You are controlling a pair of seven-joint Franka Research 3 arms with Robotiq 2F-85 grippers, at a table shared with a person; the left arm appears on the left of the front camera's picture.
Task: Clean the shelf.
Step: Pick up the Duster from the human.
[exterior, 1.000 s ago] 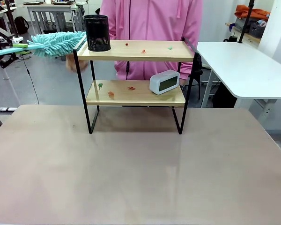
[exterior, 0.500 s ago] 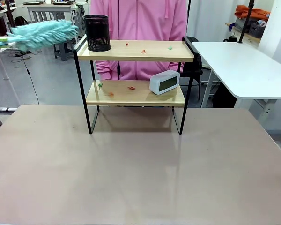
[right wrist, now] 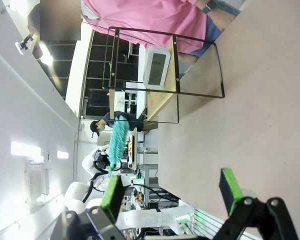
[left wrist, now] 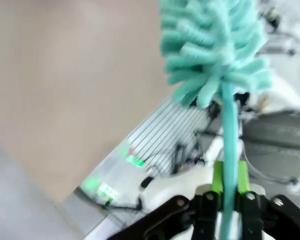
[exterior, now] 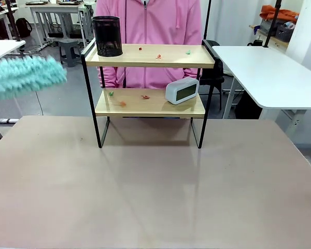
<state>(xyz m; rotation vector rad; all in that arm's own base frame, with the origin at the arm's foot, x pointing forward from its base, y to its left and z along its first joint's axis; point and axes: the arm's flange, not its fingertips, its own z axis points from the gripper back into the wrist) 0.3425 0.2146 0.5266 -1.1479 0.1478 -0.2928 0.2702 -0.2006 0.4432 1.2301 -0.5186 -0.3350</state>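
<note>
Items as I see them from my station:

- Shelf: two-tier rack standing at the far middle of the counter, with a person in a pink hoodie just behind it.
- Top board: black mesh pen cup at its left end, and small coloured scraps scattered to the right of it.
- Lower board: white digital clock towards the right, with more scraps to its left.
- Left end effector: I log it pinching the thin handle of a teal fluffy duster. In the front view the duster head is blurred at the left edge, well apart from the shelf.
- Right end effector: fingers spread wide with nothing between them, above the counter.
</note>
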